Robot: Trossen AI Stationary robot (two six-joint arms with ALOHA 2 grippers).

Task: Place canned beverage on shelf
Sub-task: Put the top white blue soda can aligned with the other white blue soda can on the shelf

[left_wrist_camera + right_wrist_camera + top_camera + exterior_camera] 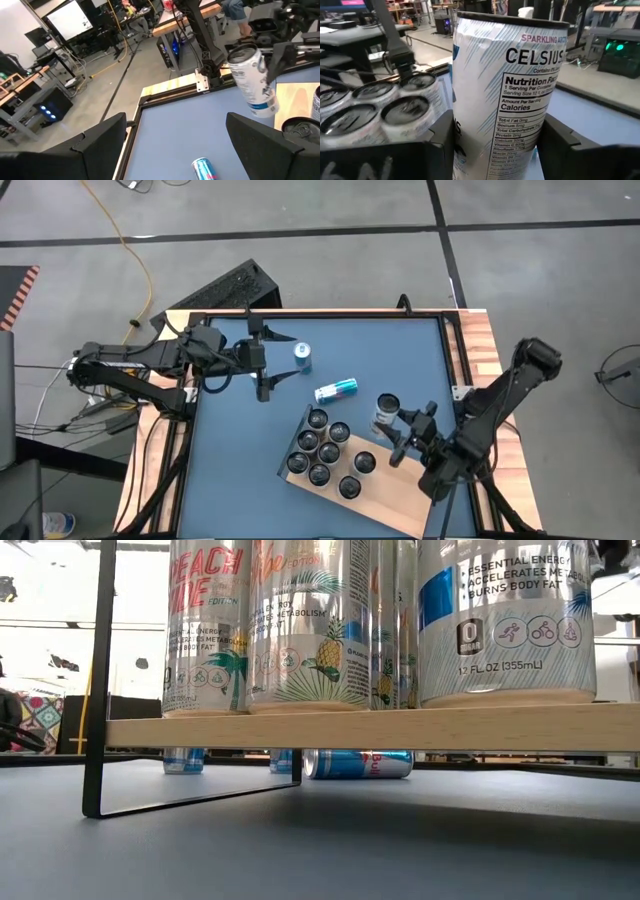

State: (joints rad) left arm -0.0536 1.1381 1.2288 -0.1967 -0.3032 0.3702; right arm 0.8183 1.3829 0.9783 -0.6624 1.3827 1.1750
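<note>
Right gripper (pixel 393 423) clamped on upright can (pixel 387 408), held beside shelf (pixel 395 495) for placing; left gripper (pixel 264 363) open, empty, waiting.

A black computer tower lies on the grey floor (beside a yellow cable (pixel 130 242)) beyond the blue table (pixel 240 470).

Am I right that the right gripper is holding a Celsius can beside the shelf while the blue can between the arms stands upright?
Not quite. The right gripper does hold the Celsius can beside the shelf, but the high view shows the blue can between the arms lying on its side, not upright. The one standing is the smaller can near the left gripper.
</note>
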